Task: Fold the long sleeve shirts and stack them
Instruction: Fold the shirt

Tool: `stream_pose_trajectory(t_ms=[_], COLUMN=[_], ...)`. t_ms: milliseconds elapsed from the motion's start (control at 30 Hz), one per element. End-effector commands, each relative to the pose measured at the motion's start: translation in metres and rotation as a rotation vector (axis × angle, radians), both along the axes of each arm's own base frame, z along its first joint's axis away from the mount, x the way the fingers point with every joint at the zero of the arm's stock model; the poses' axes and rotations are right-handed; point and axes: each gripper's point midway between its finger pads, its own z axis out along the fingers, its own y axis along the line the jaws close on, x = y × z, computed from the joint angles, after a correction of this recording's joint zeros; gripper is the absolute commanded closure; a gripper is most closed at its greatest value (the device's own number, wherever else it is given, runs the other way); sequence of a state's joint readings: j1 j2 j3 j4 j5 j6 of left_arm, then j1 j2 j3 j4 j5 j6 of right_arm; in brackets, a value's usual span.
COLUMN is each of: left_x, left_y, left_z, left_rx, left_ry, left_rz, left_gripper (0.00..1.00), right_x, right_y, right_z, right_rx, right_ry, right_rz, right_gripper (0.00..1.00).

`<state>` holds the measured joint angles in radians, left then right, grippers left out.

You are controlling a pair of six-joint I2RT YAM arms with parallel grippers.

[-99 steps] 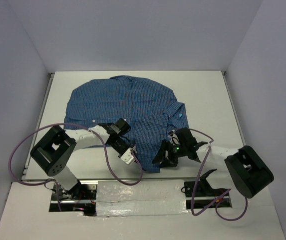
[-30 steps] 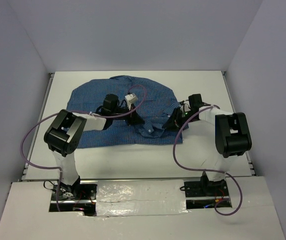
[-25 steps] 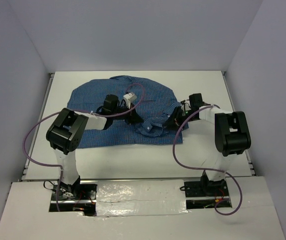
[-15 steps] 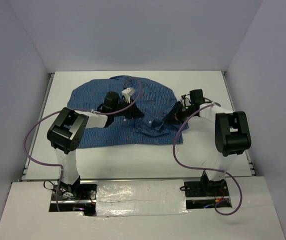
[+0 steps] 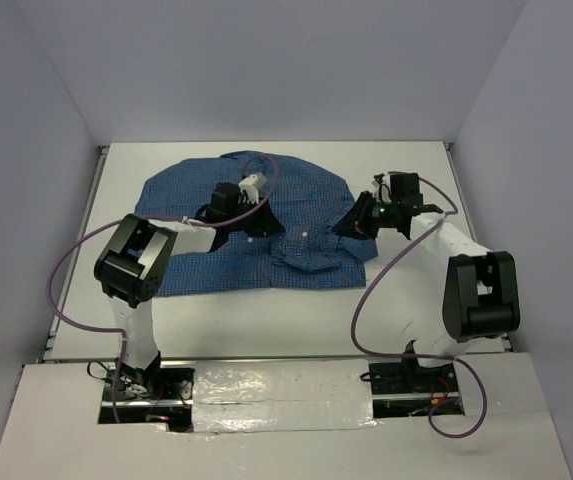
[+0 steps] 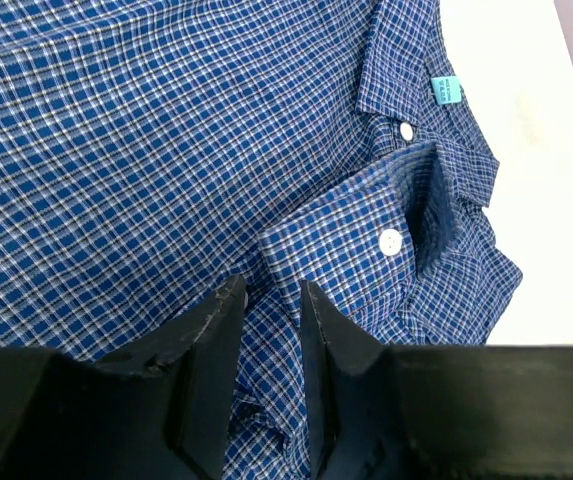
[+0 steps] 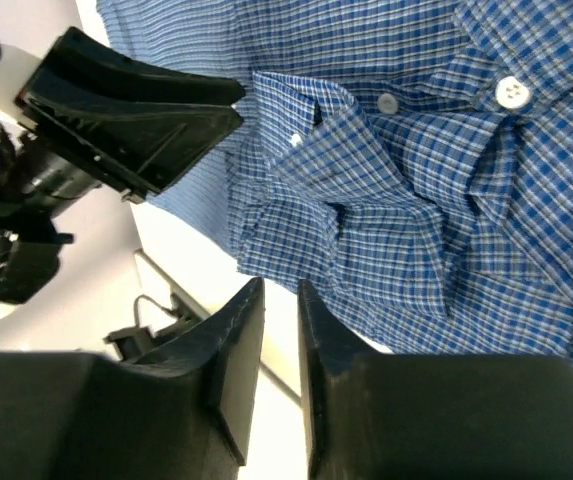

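Note:
The long sleeve shirt (image 5: 216,215), blue and finely checked, lies spread on the white table, its near part folded up into a straight front edge. A bunched sleeve with a buttoned cuff (image 6: 391,240) rests on its right side. My left gripper (image 5: 264,224) hovers over the middle of the shirt (image 6: 146,150); the left gripper (image 6: 271,292) is open, with cloth showing below the gap. My right gripper (image 5: 346,228) is at the shirt's right edge, over the bunched cloth (image 7: 416,150). The right gripper (image 7: 278,288) stands slightly open with nothing between its jaws.
Bare white table (image 5: 416,290) lies right of and in front of the shirt. Grey walls close in the back and both sides. Purple cables (image 5: 66,290) loop off each arm. A silver taped strip (image 5: 276,385) runs between the arm bases.
The left gripper has opened and let go of the shirt. The right arm has swung toward the back of the table, its gripper rising over the bunched sleeve, which has settled on the shirt.

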<state>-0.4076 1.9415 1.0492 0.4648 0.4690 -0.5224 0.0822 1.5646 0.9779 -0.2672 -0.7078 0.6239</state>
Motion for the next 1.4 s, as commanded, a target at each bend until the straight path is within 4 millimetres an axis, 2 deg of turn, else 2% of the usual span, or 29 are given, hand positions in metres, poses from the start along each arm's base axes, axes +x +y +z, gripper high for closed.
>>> stream_pose_trajectory(t_ms=[0, 33, 100, 167, 267, 300, 367, 400, 433, 500, 533, 600, 667, 700, 733, 833, 900, 1033, 1100, 1133, 1233, 1300, 1367], left_x=[0.015, 0.016, 0.017, 0.017, 0.013, 0.012, -0.002, -0.008, -0.021, -0.038, -0.057, -0.071, -0.084, -0.087, -0.092, -0.097, -0.092, -0.1, -0.108, -0.115, -0.128, -0.137, -0.145], left_y=[-0.003, -0.002, 0.0, 0.003, 0.006, 0.007, 0.003, 0.002, 0.001, -0.007, -0.013, -0.021, -0.032, -0.033, -0.039, -0.043, -0.04, -0.035, -0.034, -0.032, -0.033, -0.036, -0.038], left_z=[0.022, 0.026, 0.028, 0.032, 0.039, 0.048, 0.052, 0.066, 0.062, 0.08, 0.075, 0.079, 0.069, 0.053, 0.045, 0.017, 0.001, -0.025, -0.029, -0.035, -0.033, -0.023, -0.003], left_rx=[0.006, 0.022, 0.047, 0.087, 0.125, 0.141, 0.142, 0.154, 0.154, 0.17, 0.155, 0.141, 0.142, 0.164, 0.175, 0.255, 0.338, 0.448, 0.462, 0.468, 0.469, 0.447, 0.422], left_ry=[-0.087, -0.121, -0.146, -0.183, -0.236, -0.284, -0.322, -0.397, -0.415, -0.562, -0.58, -0.644, -0.623, -0.579, -0.568, -0.573, -0.596, -0.634, -0.658, -0.649, -0.687, -0.725, -0.786], left_rz=[-0.009, -0.026, -0.036, -0.059, -0.099, -0.118, -0.187, -0.228, -0.28, -0.366, -0.43, -0.495, -0.549, -0.562, -0.581, -0.605, -0.596, -0.652, -0.708, -0.737, -0.813, -0.87, -0.916], left_gripper=[0.59, 0.59, 0.59, 0.59, 0.56, 0.55, 0.52, 0.51, 0.51, 0.51, 0.51, 0.51, 0.5, 0.5, 0.49, 0.48, 0.47, 0.49, 0.5, 0.5, 0.51, 0.51, 0.5], right_x=[-0.01, -0.016, -0.03, -0.031, -0.015, -0.013, -0.008, -0.003, -0.002, 0.001, 0.003, 0.009, 0.014, 0.018, 0.019, 0.026, 0.028, 0.03, 0.031, 0.034, 0.03, 0.021, 0.01], right_y=[-0.007, -0.008, -0.001, 0.009, 0.03, 0.04, 0.051, 0.061, 0.066, 0.075, 0.076, 0.077, 0.078, 0.079, 0.079, 0.08, 0.08, 0.078, 0.078, 0.077, 0.069, 0.062, 0.054], right_z=[-0.006, -0.015, -0.029, -0.029, -0.025, -0.022, -0.022, -0.015, -0.016, -0.023, -0.035, -0.045, -0.062, -0.065, -0.076, -0.085, -0.087, -0.079, -0.072, -0.063, -0.052, -0.044, -0.036], right_rx=[-0.092, -0.119, -0.111, -0.088, -0.087, -0.082, -0.071, -0.06, -0.057, -0.052, -0.057, -0.047, -0.056, -0.061, -0.069, -0.071, -0.072, -0.076, -0.086, -0.091, -0.143, -0.181, -0.205], right_ry=[-0.045, -0.026, 0.014, 0.004, -0.037, -0.055, -0.063, -0.092, -0.095, -0.085, -0.055, -0.028, 0.0, 0.002, 0.027, 0.041, 0.044, 0.024, 0.008, -0.017, -0.05, -0.069, -0.081], right_rz=[-0.001, 0.006, 0.034, 0.056, 0.103, 0.129, 0.158, 0.175, 0.181, 0.185, 0.177, 0.15, 0.137, 0.127, 0.125, 0.115, 0.109, 0.098, 0.108, 0.108, 0.119, 0.127, 0.13], right_gripper=[0.74, 0.82, 0.89, 0.96, 0.99, 0.99, 0.99, 0.99, 0.99, 0.99, 0.99, 0.99, 0.99, 1.0, 1.0, 1.0, 1.0, 0.98, 0.95, 0.94, 0.85, 0.76, 0.68])
